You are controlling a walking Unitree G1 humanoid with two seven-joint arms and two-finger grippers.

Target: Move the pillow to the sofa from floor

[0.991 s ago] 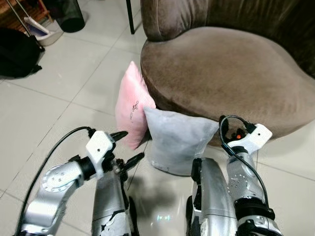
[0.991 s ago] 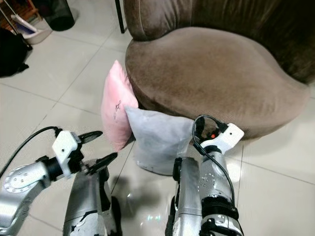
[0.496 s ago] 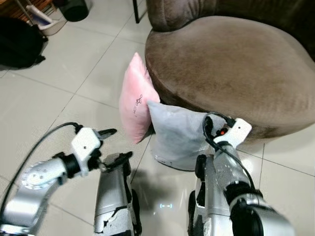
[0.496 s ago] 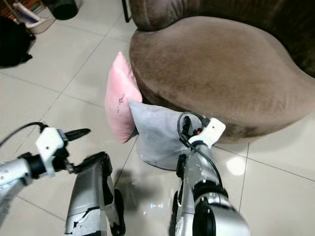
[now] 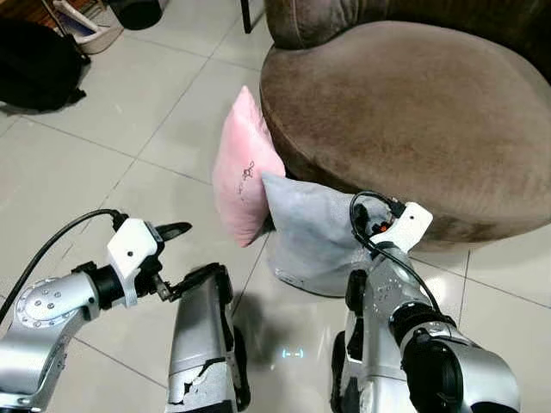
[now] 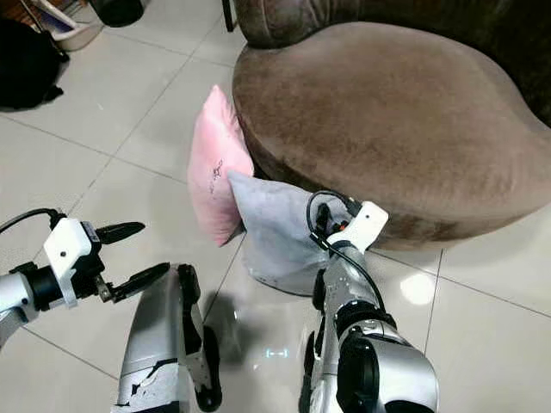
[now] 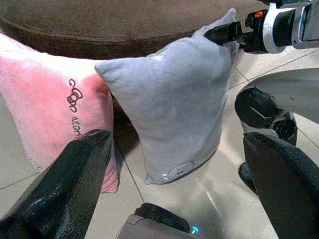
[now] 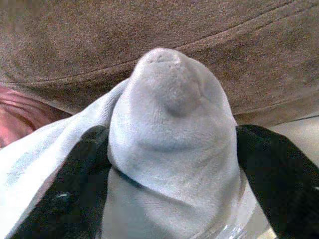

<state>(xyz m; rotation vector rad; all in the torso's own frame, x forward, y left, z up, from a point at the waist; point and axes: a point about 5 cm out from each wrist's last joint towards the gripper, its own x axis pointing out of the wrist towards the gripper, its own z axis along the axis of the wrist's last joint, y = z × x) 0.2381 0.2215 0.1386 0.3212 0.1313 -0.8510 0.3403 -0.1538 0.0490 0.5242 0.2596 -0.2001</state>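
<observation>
A grey pillow (image 5: 306, 237) stands on the tiled floor, leaning on the front of the brown sofa (image 5: 413, 103). A pink pillow (image 5: 244, 176) stands upright beside it, against the sofa's left side. My right gripper (image 5: 368, 217) is at the grey pillow's upper right corner. In the right wrist view that corner (image 8: 169, 99) bulges between the two black fingers (image 8: 82, 184), which press it from both sides. My left gripper (image 5: 182, 255) hovers open above the floor, left of both pillows. In its wrist view the grey pillow (image 7: 174, 104) sits ahead, apart from the fingers.
A black bag (image 5: 34, 69) lies on the floor at the far left. A white dustpan (image 5: 84, 26) and a dark bin (image 5: 138, 10) stand behind it. My silver legs (image 5: 202, 344) are planted just in front of the pillows.
The camera has tilted closer to the pillows. My right gripper has gone down and to the left onto the grey pillow's upper corner. My left gripper has drawn back to the left, away from the pink pillow.
</observation>
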